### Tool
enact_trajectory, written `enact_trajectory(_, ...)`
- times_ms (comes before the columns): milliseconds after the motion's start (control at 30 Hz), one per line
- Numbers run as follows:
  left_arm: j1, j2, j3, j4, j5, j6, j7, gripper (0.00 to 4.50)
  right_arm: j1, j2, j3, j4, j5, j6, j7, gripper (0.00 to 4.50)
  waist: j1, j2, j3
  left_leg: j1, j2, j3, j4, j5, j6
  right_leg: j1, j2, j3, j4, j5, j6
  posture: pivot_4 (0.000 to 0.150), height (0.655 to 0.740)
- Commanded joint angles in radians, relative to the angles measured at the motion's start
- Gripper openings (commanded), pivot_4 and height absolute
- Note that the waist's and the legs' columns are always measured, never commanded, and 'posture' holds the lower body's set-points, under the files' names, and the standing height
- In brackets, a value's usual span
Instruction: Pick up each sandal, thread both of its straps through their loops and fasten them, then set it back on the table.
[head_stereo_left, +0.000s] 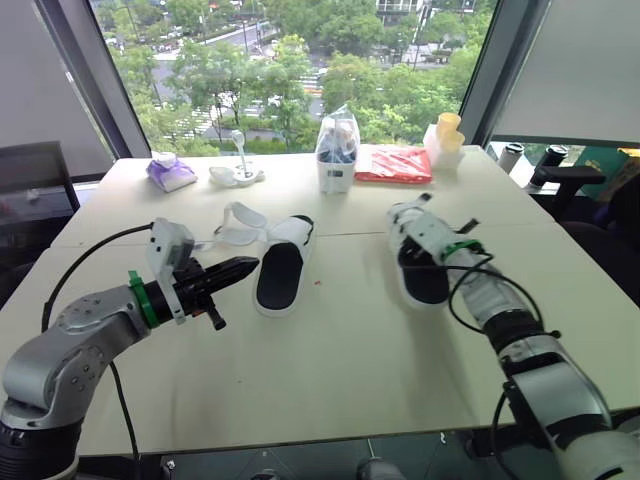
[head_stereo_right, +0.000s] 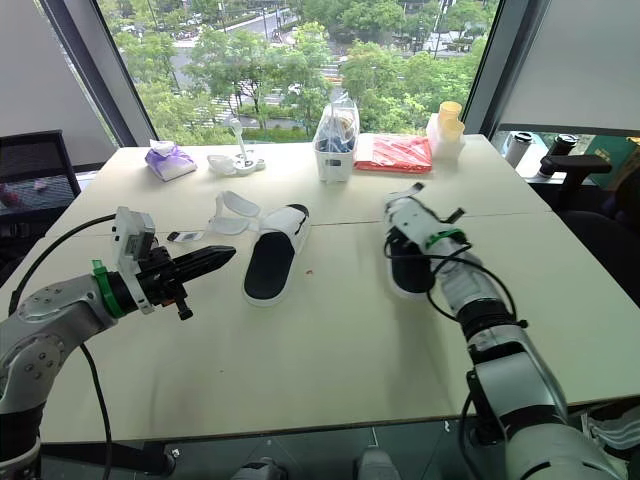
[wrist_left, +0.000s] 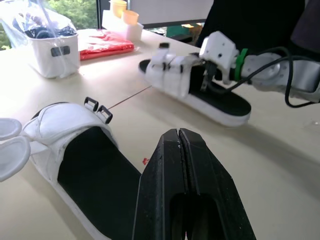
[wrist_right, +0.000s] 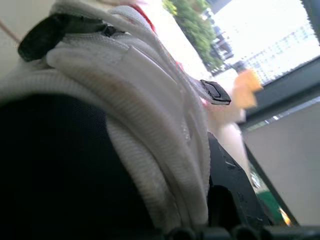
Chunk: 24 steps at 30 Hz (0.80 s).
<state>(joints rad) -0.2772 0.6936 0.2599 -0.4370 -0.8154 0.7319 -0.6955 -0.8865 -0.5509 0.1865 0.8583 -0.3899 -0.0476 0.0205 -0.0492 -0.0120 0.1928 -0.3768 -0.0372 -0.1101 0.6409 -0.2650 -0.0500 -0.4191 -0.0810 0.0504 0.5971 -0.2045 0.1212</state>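
Observation:
Two white sandals with black insoles are in view, one on the cream table (head_stereo_left: 330, 370) and one held just over it. The left sandal (head_stereo_left: 280, 272) has both straps (head_stereo_left: 240, 225) spread open to its left, and its two black loops (wrist_left: 98, 108) are bare. My left gripper (head_stereo_left: 246, 267) hovers shut and empty beside that sandal's heel, pointing at it. The right sandal (head_stereo_left: 425, 278) is held up off the table by my right gripper, its upper band (wrist_left: 172, 72) closed over. My right gripper (wrist_left: 206, 82) reaches into that sandal from the heel side. In the right wrist view the white band (wrist_right: 150, 115) lies pressed against a black finger (wrist_right: 232, 190).
At the back of the table stand a white tub with a plastic bag (head_stereo_left: 337, 160), a red packet (head_stereo_left: 395, 165), yellow cups (head_stereo_left: 447, 135), a purple pouch (head_stereo_left: 170, 173) and a white gadget (head_stereo_left: 238, 172). A dark office chair (head_stereo_left: 565, 180) sits off the right edge.

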Motion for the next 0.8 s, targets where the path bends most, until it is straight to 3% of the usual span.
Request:
enact_trajectory(33, -0.012, -0.009, -0.012, 0.0, 0.008, -0.027, -0.01, 0.0, -0.023, -0.031, -0.022, 0.012, -0.017, 0.009, -0.059, 0.02, -0.007, 0.0, 0.0, 0.001, 0.0, 0.0, -0.001, 0.0, 0.0, 0.0, 0.0, 0.0, 0.0, 0.0, 0.0, 0.15, 0.74)
enact_trajectory(267, -0.036, -0.02, -0.041, 0.024, 0.022, -0.04, -0.018, 0.0, -0.073, 0.008, -0.016, 0.147, -0.017, 0.079, -0.091, 0.02, -0.023, 0.0, 0.0, 0.002, 0.0, 0.001, -0.002, 0.0, 0.0, 0.0, 0.0, 0.001, 0.0, 0.0, 0.0, 0.15, 0.74)
enact_trajectory(467, -0.043, -0.027, -0.045, 0.024, 0.027, -0.041, -0.018, 0.0, -0.073, 0.027, -0.006, 0.187, -0.017, 0.086, -0.082, 2.68, -0.021, 0.0, 0.0, 0.002, 0.0, 0.001, -0.002, 0.0, 0.0, 0.0, 0.0, 0.001, 0.001, 0.0, 0.0, 0.15, 0.74)
enact_trajectory(567, -0.039, -0.027, -0.044, 0.019, 0.026, -0.038, -0.016, 0.0, -0.064, 0.016, 0.002, 0.171, -0.028, 0.084, -0.085, 4.3, -0.021, -0.002, -0.001, 0.002, 0.0, 0.001, -0.001, 0.0, 0.0, 0.001, 0.0, 0.001, 0.0, 0.0, 0.0, 0.15, 0.74)
enact_trajectory(633, -0.027, -0.024, -0.037, 0.012, 0.022, -0.036, -0.017, 0.0, -0.026, -0.006, -0.003, 0.091, -0.022, 0.079, -0.055, 4.46, -0.022, -0.002, -0.001, 0.003, 0.0, 0.001, 0.0, 0.0, 0.0, 0.002, 0.0, 0.001, 0.0, 0.0, 0.0, 0.15, 0.74)
enact_trajectory(800, -0.011, -0.018, -0.032, 0.022, 0.028, -0.044, -0.029, 0.0, 0.195, -0.039, -0.043, -0.34, 0.038, 0.128, 0.099, 4.46, -0.019, -0.001, -0.001, 0.003, 0.0, -0.001, -0.001, 0.0, 0.0, 0.002, 0.001, 0.001, 0.002, 0.001, 0.005, 0.15, 0.74)
